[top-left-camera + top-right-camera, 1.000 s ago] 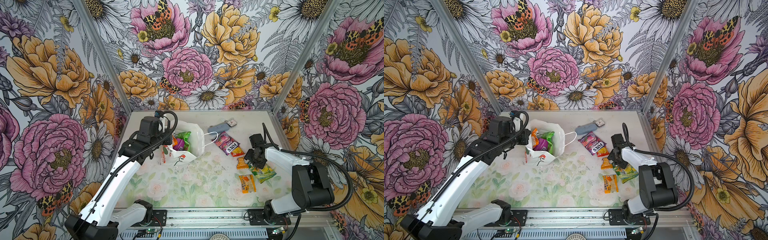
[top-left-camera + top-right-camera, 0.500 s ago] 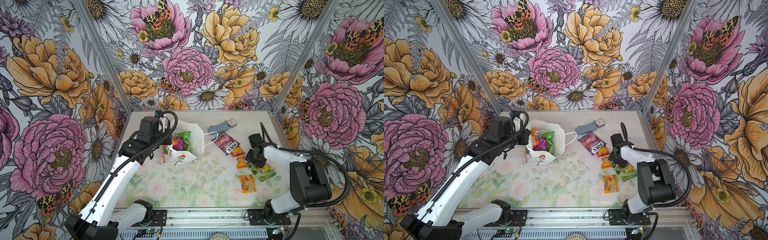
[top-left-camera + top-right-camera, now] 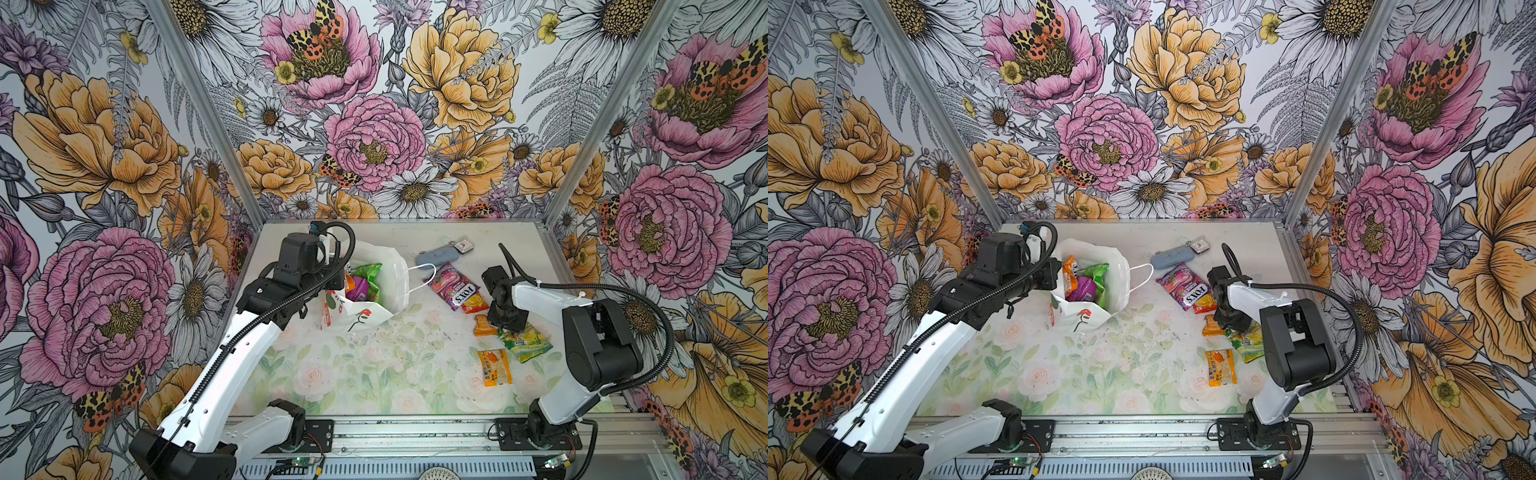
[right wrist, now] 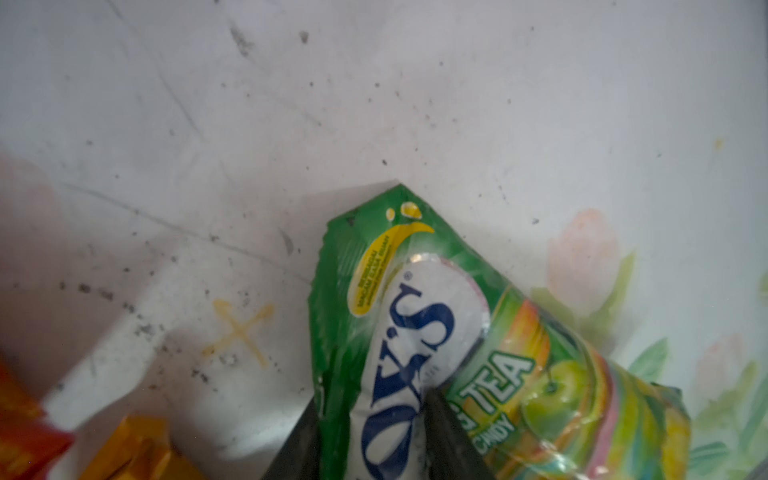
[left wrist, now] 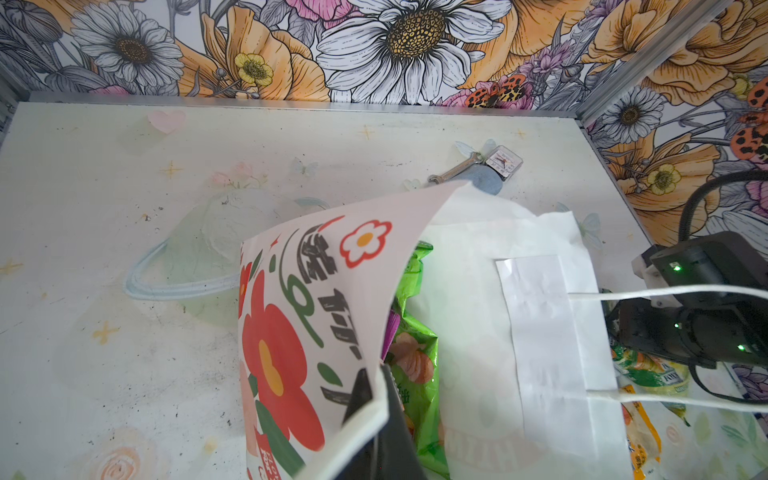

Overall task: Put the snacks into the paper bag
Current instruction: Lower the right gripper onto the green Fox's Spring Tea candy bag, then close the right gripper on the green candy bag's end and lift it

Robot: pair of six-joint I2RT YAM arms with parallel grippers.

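The white paper bag point(image 3: 392, 291) point(image 3: 1121, 282) point(image 5: 324, 291) stands open at the back left, with green point(image 3: 369, 275), purple point(image 3: 359, 291) and orange point(image 3: 349, 280) snacks inside. My left gripper point(image 3: 338, 284) point(image 5: 376, 380) is shut on the bag's printed rim. On the mat to the right lie a pink FOXS packet point(image 3: 453, 286), a red-yellow one point(image 3: 473, 306), a small orange pouch point(image 3: 484, 326), a flat orange packet point(image 3: 494, 368) and a green FOX'S tea-candy packet point(image 3: 528, 340) point(image 4: 415, 316). My right gripper point(image 3: 509, 328) point(image 4: 372, 403) points down, its jaws closing around the green packet's end.
A grey-blue oblong case point(image 3: 438, 254) and a small square tag point(image 3: 465, 246) lie at the back, just behind the bag's cord handle point(image 3: 424, 274). A small wrench point(image 5: 455, 170) rests beside them. Floral walls close in the back and both sides.
My right gripper's jaws have closed in on the green packet's end, with the wrist shifted slightly. The left arm and the bag have not moved.
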